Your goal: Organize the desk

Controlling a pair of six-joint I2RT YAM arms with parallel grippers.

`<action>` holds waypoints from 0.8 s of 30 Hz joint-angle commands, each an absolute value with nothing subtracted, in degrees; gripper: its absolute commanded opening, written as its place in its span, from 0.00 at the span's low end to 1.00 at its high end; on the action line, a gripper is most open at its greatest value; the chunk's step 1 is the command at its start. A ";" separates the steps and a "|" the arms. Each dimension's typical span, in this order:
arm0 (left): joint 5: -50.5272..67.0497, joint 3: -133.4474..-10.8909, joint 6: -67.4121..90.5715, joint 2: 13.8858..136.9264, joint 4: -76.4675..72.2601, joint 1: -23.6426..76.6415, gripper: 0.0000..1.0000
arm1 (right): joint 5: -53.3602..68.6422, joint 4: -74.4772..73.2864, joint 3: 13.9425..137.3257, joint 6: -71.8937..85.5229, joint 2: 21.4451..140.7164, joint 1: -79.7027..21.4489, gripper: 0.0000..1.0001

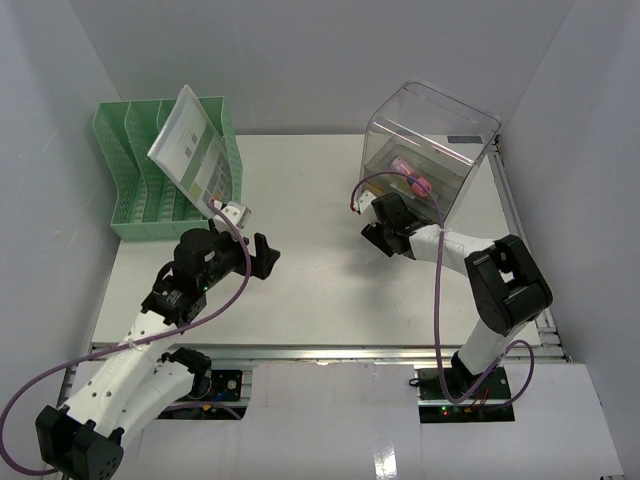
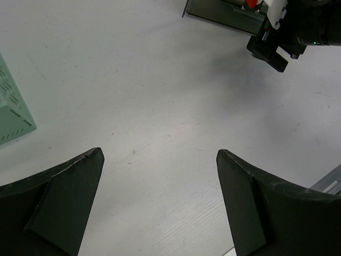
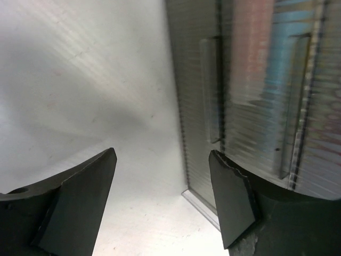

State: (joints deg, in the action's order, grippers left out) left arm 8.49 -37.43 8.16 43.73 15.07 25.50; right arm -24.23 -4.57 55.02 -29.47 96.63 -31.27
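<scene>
1. Across the whole top view: the desk, white and flat, with an aluminium rail along its front edge. White panel walls close off the far and side edges.
2. Far-right corner: clear drawer box with pink items inside.
3. Far-left corner: green file rack with a printed sheet leaning in a slot.
4. Right gripper: jaws apart, nothing between them, just in front of the drawer face. Reads as the drawer step. Can't tell if the drawer is fully home.
5. Left gripper: spread wide, empty, over bare desk near the rack.
6. Next, my guess: right arm needs a straight retreat toward the front edge without nudging the box.
</scene>
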 commanded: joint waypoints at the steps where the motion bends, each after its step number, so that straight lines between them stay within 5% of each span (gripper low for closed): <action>1: 9.78 -37.62 7.65 42.11 15.13 25.22 0.98 | 0.40 -19.64 59.26 -32.11 86.57 -31.11 0.80; 7: 12.74 -37.44 7.69 41.80 14.46 25.22 0.98 | 15.33 -21.67 52.98 -33.74 67.48 -28.18 0.90; 24: 16.79 -37.00 7.82 40.08 13.62 25.14 0.98 | 7.14 -7.04 30.58 -12.04 38.05 -13.53 0.90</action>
State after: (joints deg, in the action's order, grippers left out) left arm 15.58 -37.10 8.14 41.27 14.59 25.45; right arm 7.09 -14.44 32.69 -19.36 42.05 -18.70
